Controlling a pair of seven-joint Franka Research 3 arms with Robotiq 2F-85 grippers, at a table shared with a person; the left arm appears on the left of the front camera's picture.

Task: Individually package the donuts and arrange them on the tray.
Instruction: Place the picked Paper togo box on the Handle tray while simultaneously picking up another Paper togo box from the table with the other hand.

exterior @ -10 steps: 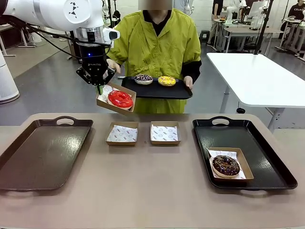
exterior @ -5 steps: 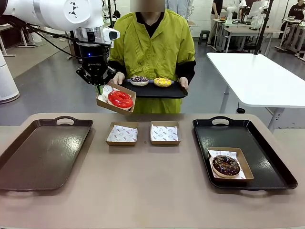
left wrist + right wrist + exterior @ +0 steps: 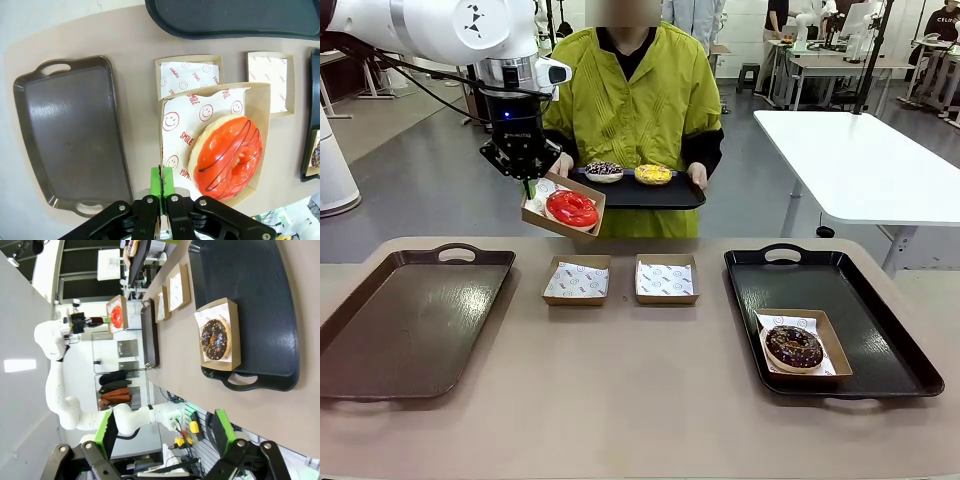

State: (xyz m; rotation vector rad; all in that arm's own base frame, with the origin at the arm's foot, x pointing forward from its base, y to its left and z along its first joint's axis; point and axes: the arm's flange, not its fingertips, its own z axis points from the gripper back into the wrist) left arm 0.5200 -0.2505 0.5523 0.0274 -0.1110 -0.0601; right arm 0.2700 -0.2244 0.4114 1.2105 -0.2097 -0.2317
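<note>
**Left tool** (image 3: pixel 527 182) — green pads pinched shut on the rim of a square cardboard box (image 3: pixel 558 224) — holds the glossy red ring donut (image 3: pixel 572 208) above the matte counter (image 3: pixel 640 400). **Right tool** (image 3: pixel 165 435) gapes wide, empty. The sprinkled chocolate donut (image 3: pixel 794 346) sits boxed on the glossy black tray (image 3: pixel 882 330).
</note>
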